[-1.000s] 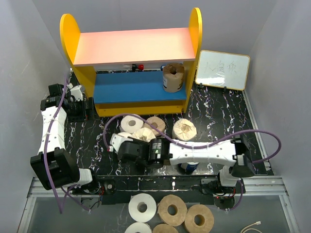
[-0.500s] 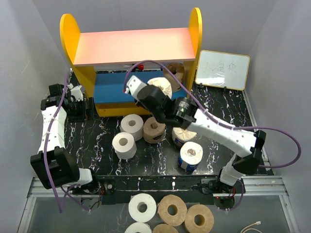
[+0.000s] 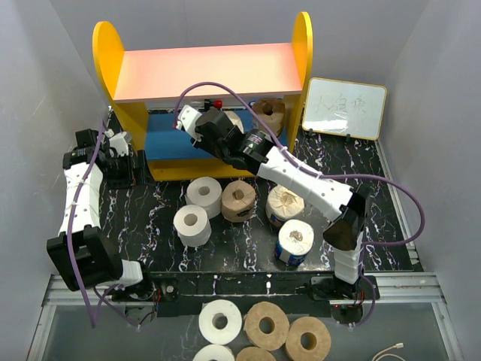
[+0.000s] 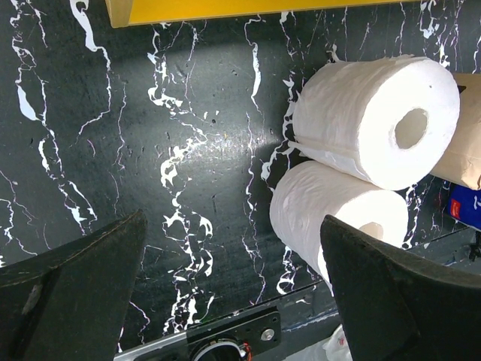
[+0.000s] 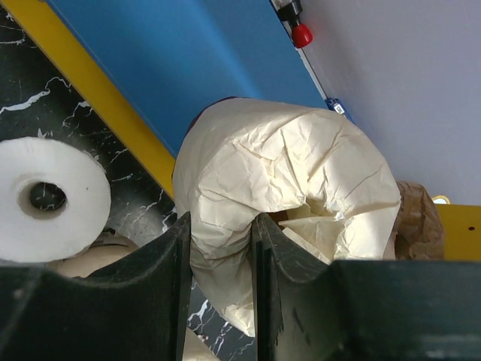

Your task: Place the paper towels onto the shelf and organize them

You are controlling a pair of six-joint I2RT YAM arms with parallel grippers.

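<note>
The shelf (image 3: pixel 203 71) has yellow sides, a pink top and a blue lower board (image 3: pixel 188 139). My right gripper (image 3: pixel 224 126) is shut on the wall of a cream-wrapped roll (image 5: pixel 293 165) and holds it over the blue board's front edge (image 5: pixel 113 98). A tan roll (image 3: pixel 268 114) stands at the right end of the board. Two white rolls (image 3: pixel 204 193) (image 3: pixel 192 224), a tan roll (image 3: pixel 239 200), a cream roll (image 3: pixel 285 201) and a blue-wrapped roll (image 3: pixel 295 241) lie on the table. My left gripper (image 4: pixel 233 301) is open and empty left of the white rolls (image 4: pixel 376 113).
A small whiteboard (image 3: pixel 346 107) leans right of the shelf. A red-tipped marker (image 3: pixel 216 102) lies at the back of the lower board. Several spare rolls (image 3: pixel 267 325) sit below the table's front edge. Purple cables loop over the table.
My right arm has lifted the cream-wrapped roll from the cluster on the table and swung it up and back to the shelf's lower board. The left arm has not moved.
</note>
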